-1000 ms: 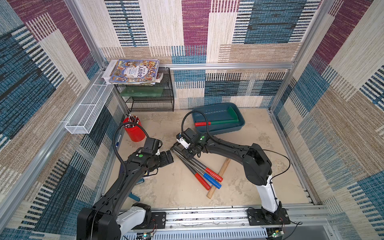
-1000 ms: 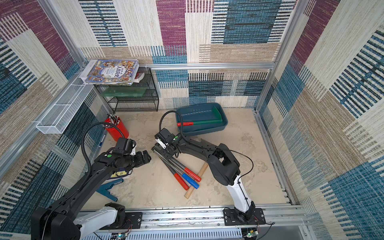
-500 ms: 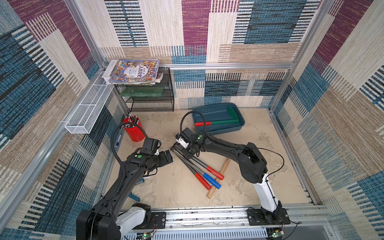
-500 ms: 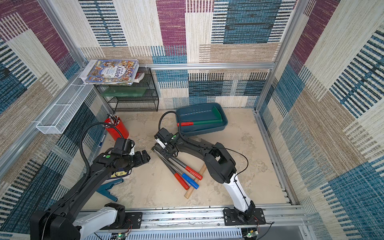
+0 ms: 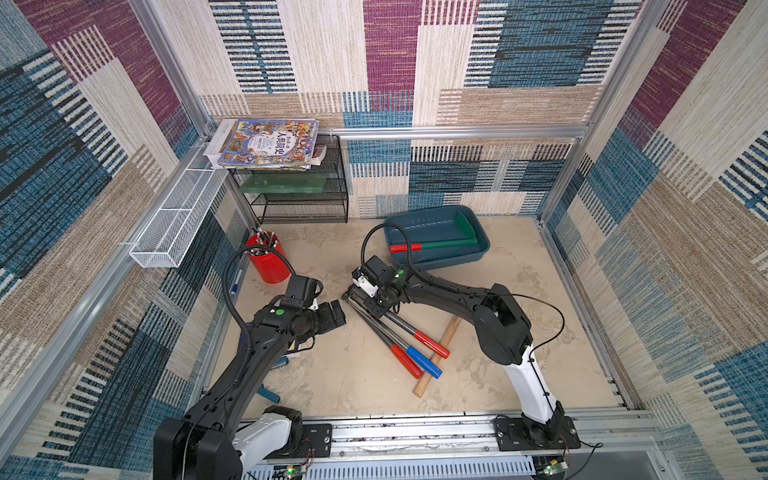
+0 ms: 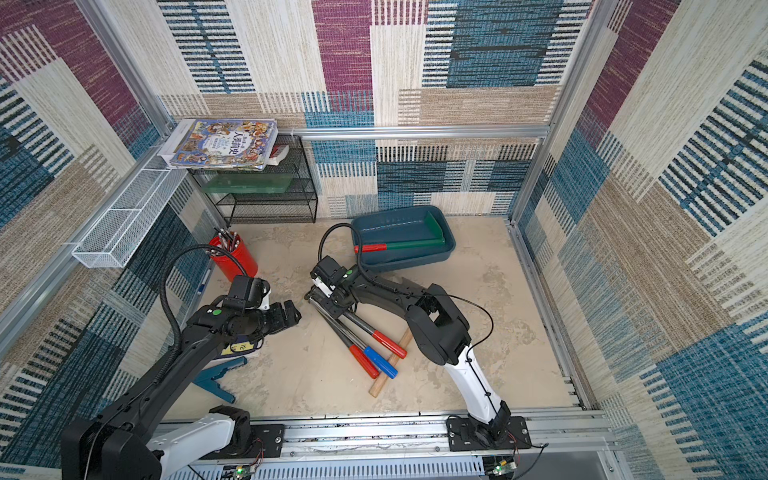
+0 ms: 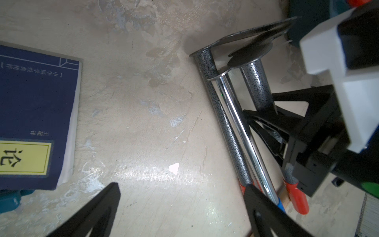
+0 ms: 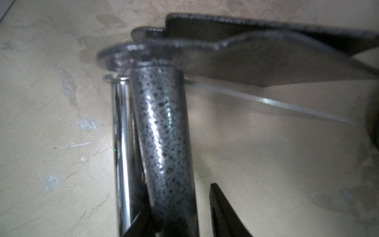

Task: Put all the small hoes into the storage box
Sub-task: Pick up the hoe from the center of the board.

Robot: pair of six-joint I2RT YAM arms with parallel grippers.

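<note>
My right gripper is down on the small hoe in the middle of the desk. It sits either side of the speckled shaft just behind the blade, fairly close together but with a gap on one side, so no pinch yet. The hoe lies flat against a chrome-shafted tool, outside the storage box at the far edge. My left gripper hangs spread wide over bare desk beside the tool heads.

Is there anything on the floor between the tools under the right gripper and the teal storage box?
Nothing visible lies on the floor between the tools and the storage box. Only the right arm's cable arches above that gap. Inside the box, a green tool lies along its near wall.
</note>
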